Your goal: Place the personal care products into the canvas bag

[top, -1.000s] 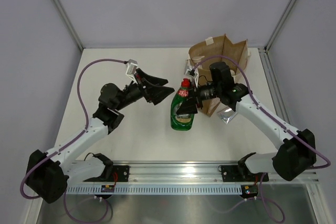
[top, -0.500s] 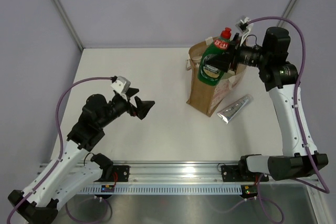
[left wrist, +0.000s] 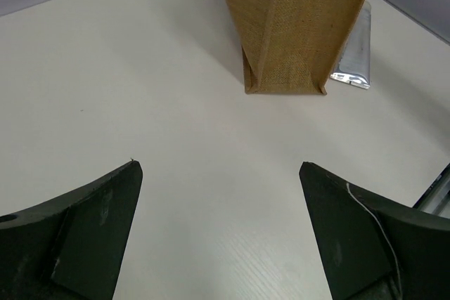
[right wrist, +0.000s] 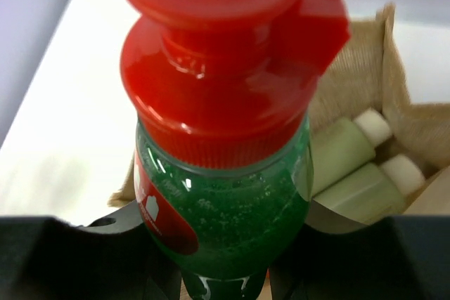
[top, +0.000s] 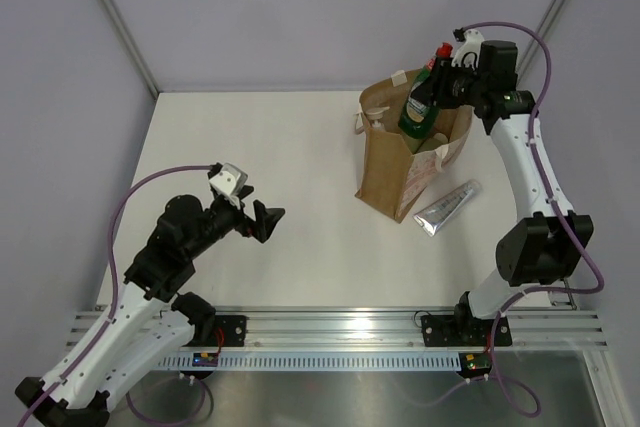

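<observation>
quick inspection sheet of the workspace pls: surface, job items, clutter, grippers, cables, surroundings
surface: white table, no spills or marks seen
job's things: canvas bag upright at far right; green bottle with red cap tilted at the bag's open top; two pale bottles already inside; silver tube lying on the table just right of the bag
clutter: nothing seen
grippers: left gripper open and empty, apart from the bag; right gripper shut on the green bottle
cables: purple cables loop off both arms, clear of the bag
surroundings: grey walls; metal rail along the near edge
</observation>
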